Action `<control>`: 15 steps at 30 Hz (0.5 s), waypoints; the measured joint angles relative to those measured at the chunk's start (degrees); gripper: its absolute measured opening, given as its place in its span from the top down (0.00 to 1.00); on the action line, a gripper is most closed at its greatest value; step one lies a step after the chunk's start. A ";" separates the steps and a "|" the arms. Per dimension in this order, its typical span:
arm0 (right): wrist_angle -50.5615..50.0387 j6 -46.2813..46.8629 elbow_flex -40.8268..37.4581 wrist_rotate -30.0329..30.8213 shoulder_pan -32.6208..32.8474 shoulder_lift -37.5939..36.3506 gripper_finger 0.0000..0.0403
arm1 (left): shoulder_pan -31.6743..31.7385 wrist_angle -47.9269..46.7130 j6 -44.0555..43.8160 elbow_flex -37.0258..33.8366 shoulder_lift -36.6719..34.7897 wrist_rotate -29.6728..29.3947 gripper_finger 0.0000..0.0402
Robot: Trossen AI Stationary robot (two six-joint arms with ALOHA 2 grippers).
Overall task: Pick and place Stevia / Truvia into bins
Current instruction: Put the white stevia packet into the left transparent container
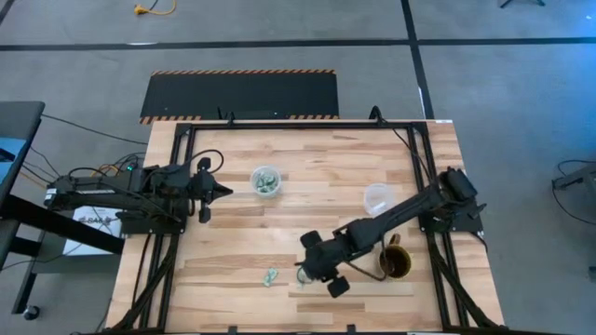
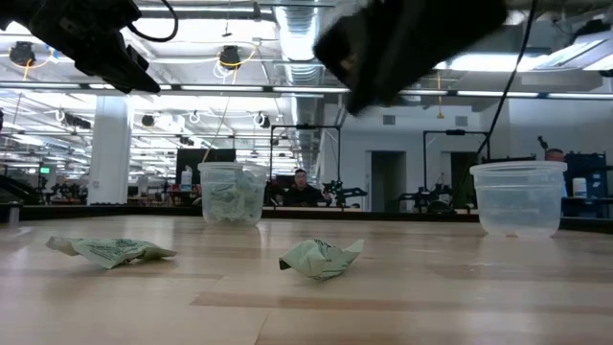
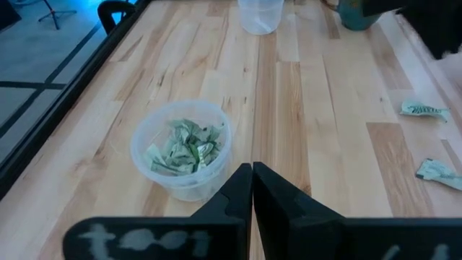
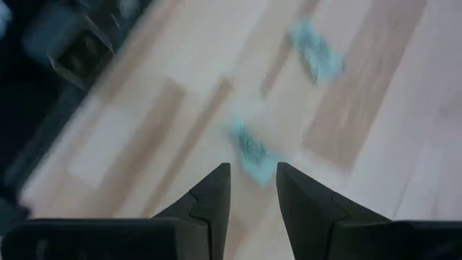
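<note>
Two crumpled green-and-white Stevia sachets lie flat on the wooden table near its front edge, one (image 2: 321,259) (image 4: 253,152) below my right gripper, the other (image 2: 110,251) (image 4: 314,50) a little to its left. My right gripper (image 4: 253,184) (image 1: 307,268) hovers open above the nearer sachet, slanting down, with nothing between its fingers. One clear bin (image 1: 266,180) (image 3: 184,148) holds several sachets; the other bin (image 1: 377,198) (image 2: 520,198) looks empty. My left gripper (image 3: 252,173) (image 1: 219,191) waits shut at the left, beside the filled bin.
A brown mug (image 1: 394,263) stands at the front right, close under my right arm. A black frame (image 1: 298,124) borders the table. Bare wood lies between the two bins and along the front left. People and equipment show in the room beyond.
</note>
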 joint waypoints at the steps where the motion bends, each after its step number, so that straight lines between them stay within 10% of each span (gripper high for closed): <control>1: 1.70 -0.88 0.18 -1.02 -0.41 0.23 0.73 | -0.02 -0.02 -0.01 0.00 0.06 0.00 1.00; 15: 9.65 -10.14 1.38 -4.37 -0.26 6.60 0.73 | -0.02 0.18 0.00 0.00 0.24 0.00 1.00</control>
